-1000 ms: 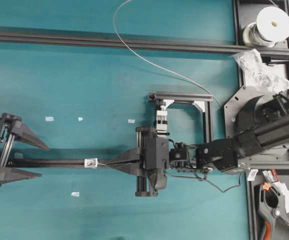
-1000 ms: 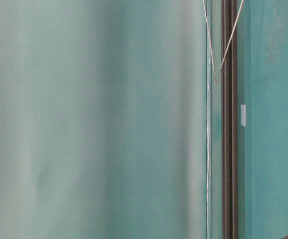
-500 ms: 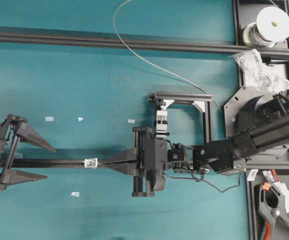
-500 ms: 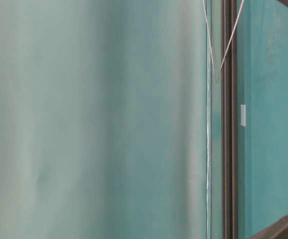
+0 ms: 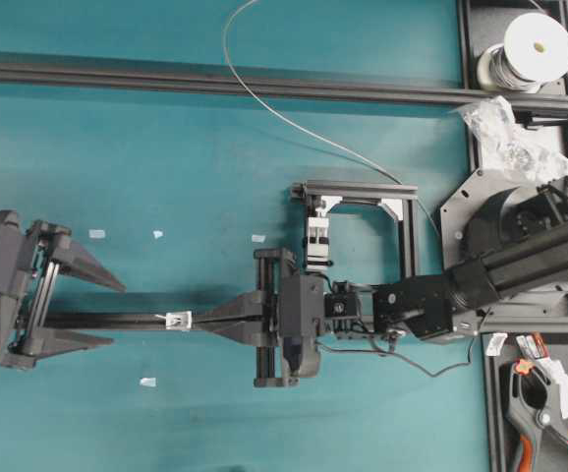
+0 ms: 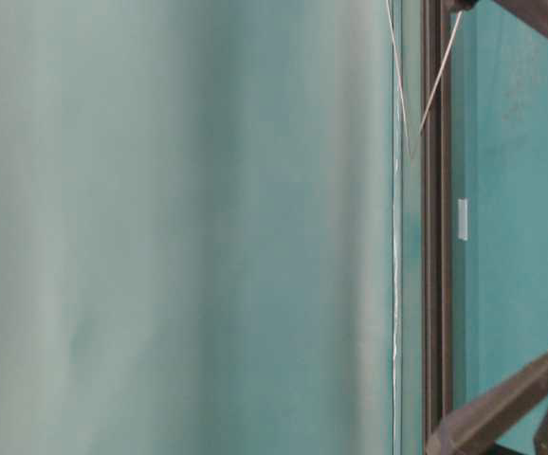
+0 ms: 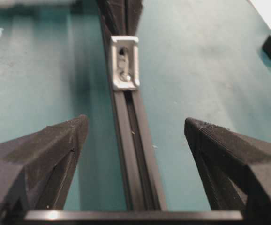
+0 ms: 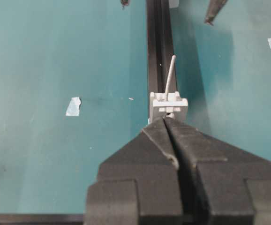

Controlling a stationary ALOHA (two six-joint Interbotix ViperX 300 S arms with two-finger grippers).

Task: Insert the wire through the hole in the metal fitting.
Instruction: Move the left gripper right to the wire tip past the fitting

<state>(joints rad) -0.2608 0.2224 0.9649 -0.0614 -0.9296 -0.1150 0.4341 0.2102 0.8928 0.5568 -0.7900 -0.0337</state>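
Wire [image 8: 170, 78] pokes out past the fitting [image 8: 169, 105] in the right wrist view, a short pale end rising from the fitting's far side and lying over the rail [image 8: 159, 42]. The fitting sits on that black rail, touching the tips of the right gripper [image 8: 166, 123], whose jaws are pressed together; whether the wire is pinched between them cannot be told from here.

From overhead, the fitting [image 5: 178, 320] is a small bright square on the long rail [image 5: 117, 321] that runs left to right, with the right gripper [image 5: 198, 320] pointing at it from the right side. The left gripper [image 5: 117, 313] faces it from the left, well apart, its jaws spread wide to either side of the rail and holding nothing.

In the left wrist view the fitting [image 7: 124, 62] shows a dark slot in its middle with something shiny inside, and the left fingers [image 7: 46, 159] stand wide on both sides of the rail [image 7: 138, 159].

A long loop of the wire [image 5: 294, 122] crosses the teal table [image 5: 117, 167] from the top toward the small black frame [image 5: 358, 189]. Scraps of white tape [image 5: 96, 234] lie on the table.
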